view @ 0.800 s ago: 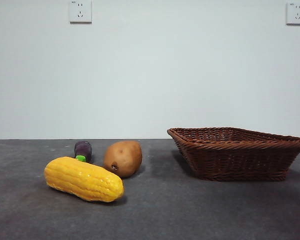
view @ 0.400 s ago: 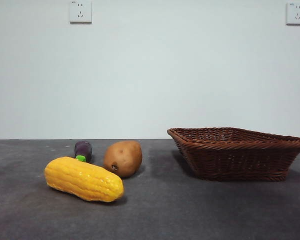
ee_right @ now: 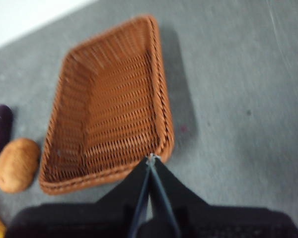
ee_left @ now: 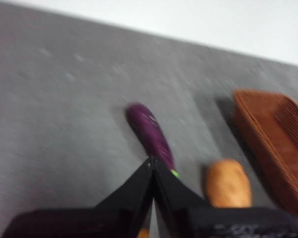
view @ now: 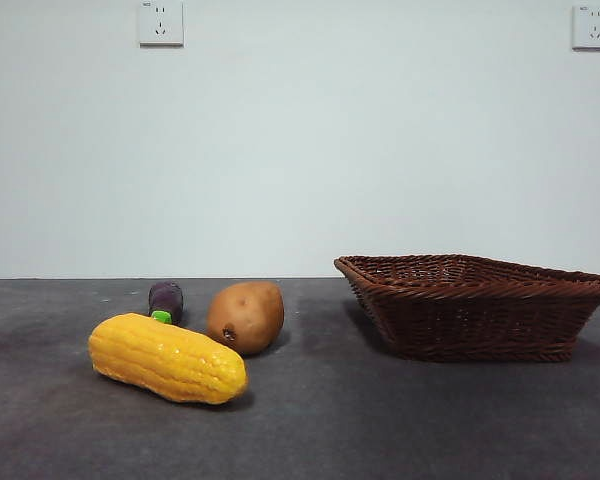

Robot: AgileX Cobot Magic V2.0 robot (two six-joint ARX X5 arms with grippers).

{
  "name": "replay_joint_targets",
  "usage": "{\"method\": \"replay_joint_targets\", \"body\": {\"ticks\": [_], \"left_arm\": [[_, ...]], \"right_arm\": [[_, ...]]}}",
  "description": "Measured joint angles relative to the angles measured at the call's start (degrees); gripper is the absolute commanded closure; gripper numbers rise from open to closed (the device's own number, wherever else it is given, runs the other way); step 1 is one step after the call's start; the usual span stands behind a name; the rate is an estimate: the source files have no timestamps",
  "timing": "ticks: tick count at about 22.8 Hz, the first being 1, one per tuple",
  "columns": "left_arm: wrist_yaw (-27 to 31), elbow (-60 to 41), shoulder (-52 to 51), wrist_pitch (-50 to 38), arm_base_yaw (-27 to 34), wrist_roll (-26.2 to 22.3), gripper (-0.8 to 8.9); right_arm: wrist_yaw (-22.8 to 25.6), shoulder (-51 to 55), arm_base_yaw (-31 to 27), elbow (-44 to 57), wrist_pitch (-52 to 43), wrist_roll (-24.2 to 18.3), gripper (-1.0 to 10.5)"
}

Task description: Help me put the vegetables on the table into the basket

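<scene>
Vegetables, all three of them, lie on the dark grey worktop [view: 400, 420], well apart from the basket [view: 477, 306], which stands on the same surface with nothing visible inside it. In the front view the yellow corn cob [view: 167, 357] is nearest the camera, lying at a slant. Behind it sits the brown potato [view: 246, 316], close to the cob's right end, and the small purple eggplant [view: 166, 301] lies just beside the potato, its bright green stem pointing toward the cob.

My left fingers [ee_left: 152, 163] are pressed together into a single point, holding nothing, and they hang above the worktop over the eggplant's stem end. From that wrist the picture is blurred, but I can make out the eggplant [ee_left: 149, 135], the potato [ee_left: 228, 183] next to it and one side of the basket [ee_left: 268, 144] further off.

My right fingers [ee_right: 151, 159] are likewise closed tip to tip and empty, poised above the basket's near rim. Below them the basket [ee_right: 109, 106] shows its bare woven floor, and the potato [ee_right: 17, 164] and eggplant [ee_right: 0, 127] lie outside it, beyond one of its long sides.

Two white wall sockets [view: 161, 22] sit high on the pale wall behind.
</scene>
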State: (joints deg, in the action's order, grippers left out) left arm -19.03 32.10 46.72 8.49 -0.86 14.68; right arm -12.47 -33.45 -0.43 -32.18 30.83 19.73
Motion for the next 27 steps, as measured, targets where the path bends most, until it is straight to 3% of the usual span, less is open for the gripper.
{"method": "replay_joint_targets", "body": {"ticks": [5, 7, 13, 15, 18, 19, 27], "left_arm": [[-8.92, 1.31, 6.86, 2.16, 0.0, 0.02, 8.18], [-11.74, 1.31, 8.44, 4.9, 0.0, 0.02, 8.17], [-12.68, 1.31, 11.23, 10.43, 0.0, -0.04, 8.17], [-12.68, 1.31, 11.63, 11.34, 0.0, -0.24, 8.17], [-12.68, 1.31, 11.69, 12.44, 0.0, -1.25, 8.17], [-12.68, 1.31, 11.78, 12.79, 0.0, -1.86, 8.17], [-12.68, 1.31, 14.05, 14.6, 0.0, -4.81, 8.17]], "right_arm": [[-0.13, -6.78, 0.0, -5.84, 7.8, 0.87, 9.5], [-2.4, -8.96, 0.0, -7.48, 8.44, 0.85, 9.5], [-10.38, -19.47, 0.0, -13.11, 8.76, -0.04, 9.4], [-10.93, -24.13, 0.0, -16.02, 10.82, -0.9, 8.4], [-10.99, -32.39, 0.0, -21.97, 15.04, -3.58, 5.1], [-10.99, -34.8, 0.0, -23.87, 16.44, -4.5, 4.7], [-10.47, -54.18, 0.0, -40.0, 20.41, -11.32, 4.7]]}}
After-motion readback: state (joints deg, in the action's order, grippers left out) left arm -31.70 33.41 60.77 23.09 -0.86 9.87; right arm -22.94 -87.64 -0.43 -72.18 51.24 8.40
